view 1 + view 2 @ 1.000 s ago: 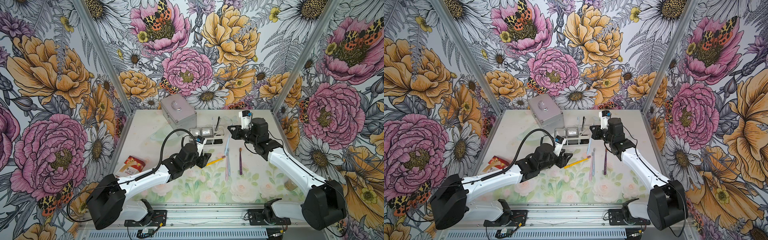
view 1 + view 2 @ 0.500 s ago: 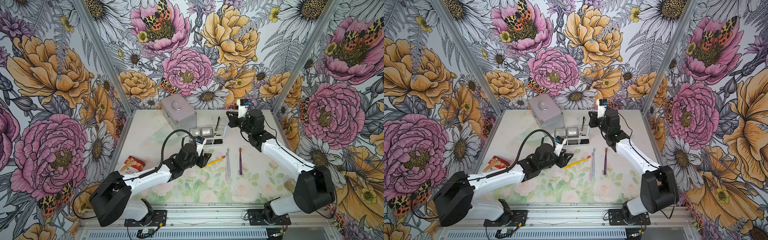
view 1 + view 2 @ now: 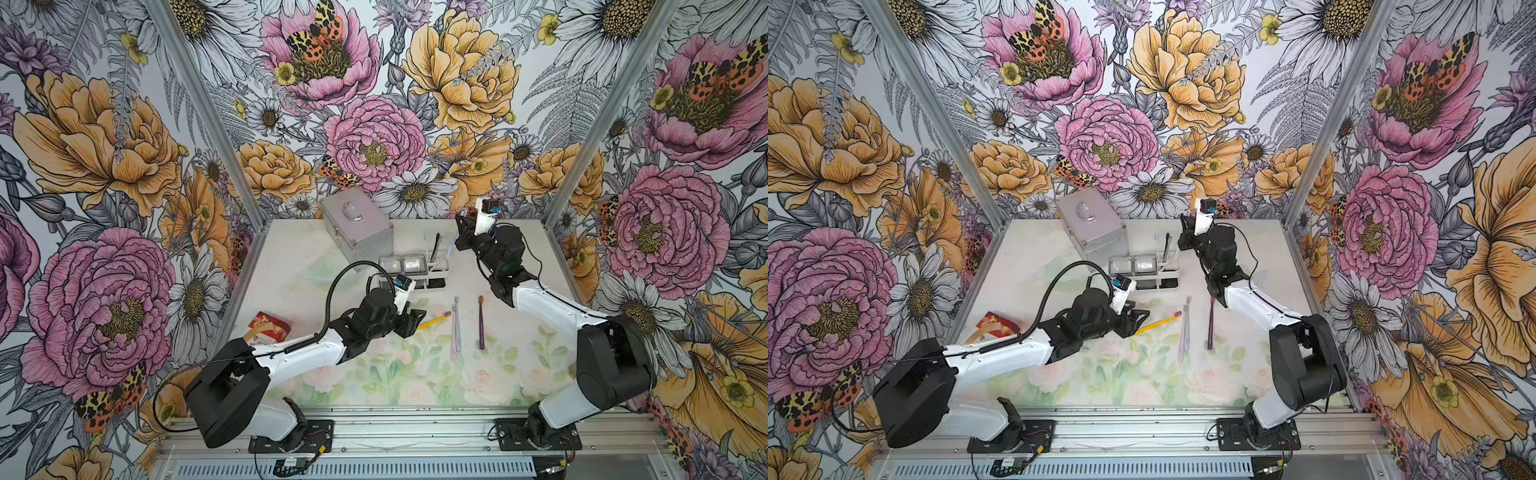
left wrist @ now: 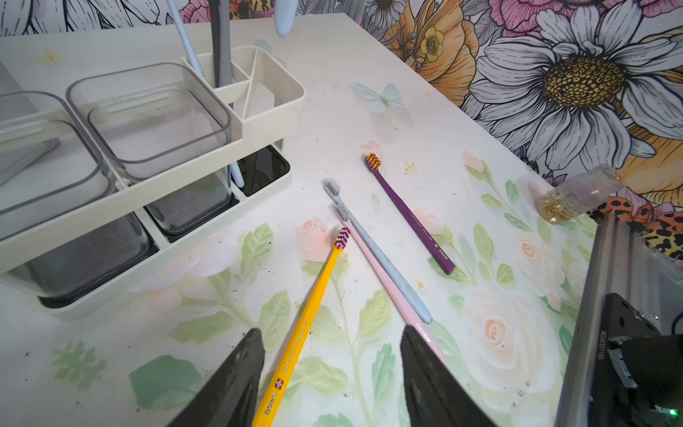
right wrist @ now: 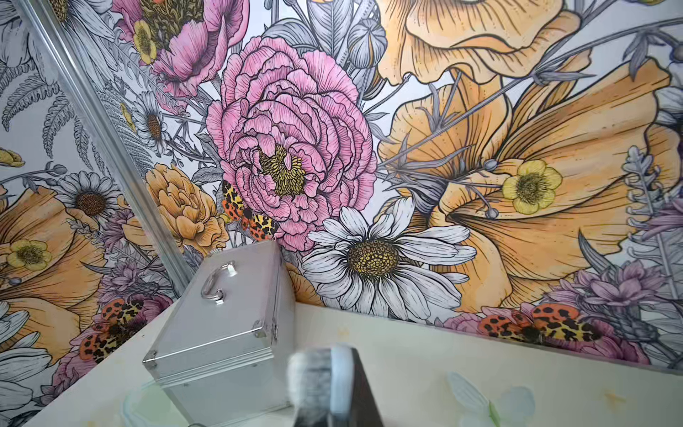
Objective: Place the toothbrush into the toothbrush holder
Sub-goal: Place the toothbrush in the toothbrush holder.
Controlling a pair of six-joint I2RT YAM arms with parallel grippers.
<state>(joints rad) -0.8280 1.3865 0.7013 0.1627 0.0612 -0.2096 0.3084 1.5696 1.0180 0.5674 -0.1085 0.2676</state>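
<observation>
Left end effector [image 4: 330, 332] is straddling, spread wide, the yellow plastic toothbrush [image 4: 306, 321] lying on the floral bench [image 4: 369, 66]; closing off-centre risks skidding it away. Moving right, the white three-compartment toothbrush holder [image 4: 275, 79] is standing ready. Right end effector [image 3: 460, 232] is pinching a pale blue toothbrush [image 4: 284, 18] just above it, and the dangling tip risks snagging the divider.

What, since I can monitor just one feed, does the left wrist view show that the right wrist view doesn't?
Left wrist only: the toothbrush holder, the yellow toothbrush lying between the jaws of the open left gripper, plus the purple toothbrush. Right wrist only: the silver case with its handle. Both: the table, the floral wall, apparently the light-blue toothbrush.
</observation>
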